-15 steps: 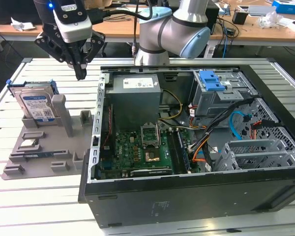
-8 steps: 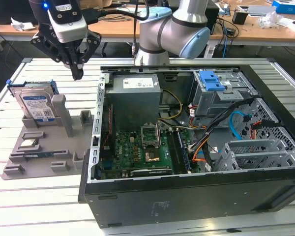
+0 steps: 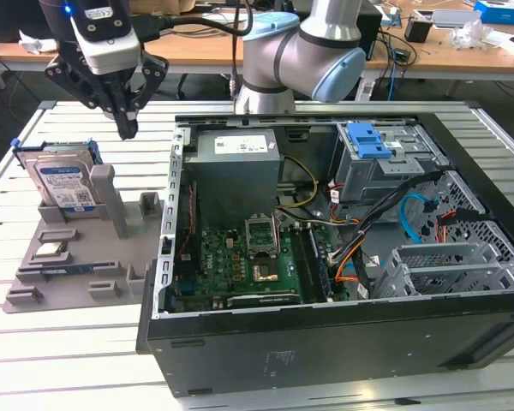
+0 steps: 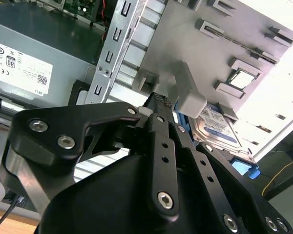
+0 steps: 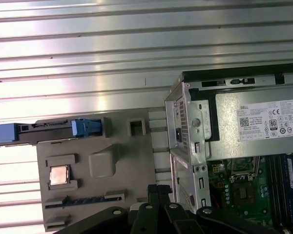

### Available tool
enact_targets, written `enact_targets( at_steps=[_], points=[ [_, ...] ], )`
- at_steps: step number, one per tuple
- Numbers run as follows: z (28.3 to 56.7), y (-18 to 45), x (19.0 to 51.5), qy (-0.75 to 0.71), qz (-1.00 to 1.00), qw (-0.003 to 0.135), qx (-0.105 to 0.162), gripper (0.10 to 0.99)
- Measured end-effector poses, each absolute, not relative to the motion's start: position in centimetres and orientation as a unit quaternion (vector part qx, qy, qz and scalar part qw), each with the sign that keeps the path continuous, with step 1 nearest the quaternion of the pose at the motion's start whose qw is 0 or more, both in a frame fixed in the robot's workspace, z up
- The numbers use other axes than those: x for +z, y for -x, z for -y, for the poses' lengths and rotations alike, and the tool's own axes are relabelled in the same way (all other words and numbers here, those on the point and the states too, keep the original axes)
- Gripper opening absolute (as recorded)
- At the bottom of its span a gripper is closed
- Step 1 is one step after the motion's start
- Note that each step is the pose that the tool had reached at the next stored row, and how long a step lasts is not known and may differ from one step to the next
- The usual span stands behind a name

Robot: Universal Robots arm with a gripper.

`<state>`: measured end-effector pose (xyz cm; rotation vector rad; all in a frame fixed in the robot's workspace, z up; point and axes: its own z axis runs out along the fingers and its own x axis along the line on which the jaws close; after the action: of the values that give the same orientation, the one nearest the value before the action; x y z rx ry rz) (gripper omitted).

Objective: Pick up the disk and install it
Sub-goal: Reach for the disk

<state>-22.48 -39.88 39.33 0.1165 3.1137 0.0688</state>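
Gripper (image 3: 128,130) is hanging in the air over the grey fixture plate (image 3: 77,278). Its fingers are pinched together at the tips with nothing between them, and the second wrist view shows the same closed-up fingertips (image 4: 158,100). The disk (image 3: 64,184) is standing on edge in a slot at the far end of that plate, over on the exterior view's left, with its white-and-blue label facing the camera. In the first wrist view you see it edge-on from above, with the blue frame (image 5: 86,127) poking out at both ends. The gripper is higher than the disk and off to the exterior view's right of it. It's not touching the disk, and it's off to the right of the tall grey post (image 3: 111,201) that stands just beside it. A small square processor chip (image 3: 51,251) lies flat in a pocket on the plate, nearer the camera. Right next to the plate, on the exterior view's right, is the open computer case (image 3: 325,351) lying on its side. Inside it you can see the grey power supply box (image 3: 236,158), the green motherboard (image 3: 240,257) and a grey metal drive bay with a blue handle (image 3: 368,141) toward the far right corner. So the disk is outside the case, parked on the plate. Everything sits on a slatted metal table (image 3: 60,351), and the arm's big silver and light-blue joint (image 3: 304,51) is behind the case.
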Motion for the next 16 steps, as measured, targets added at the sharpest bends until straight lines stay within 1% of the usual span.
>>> enact_targets(
  at_steps=[16],
  points=[
    [39.9,25.5,39.3,-0.037,-0.999,0.012,0.022,0.106]
  ],
)
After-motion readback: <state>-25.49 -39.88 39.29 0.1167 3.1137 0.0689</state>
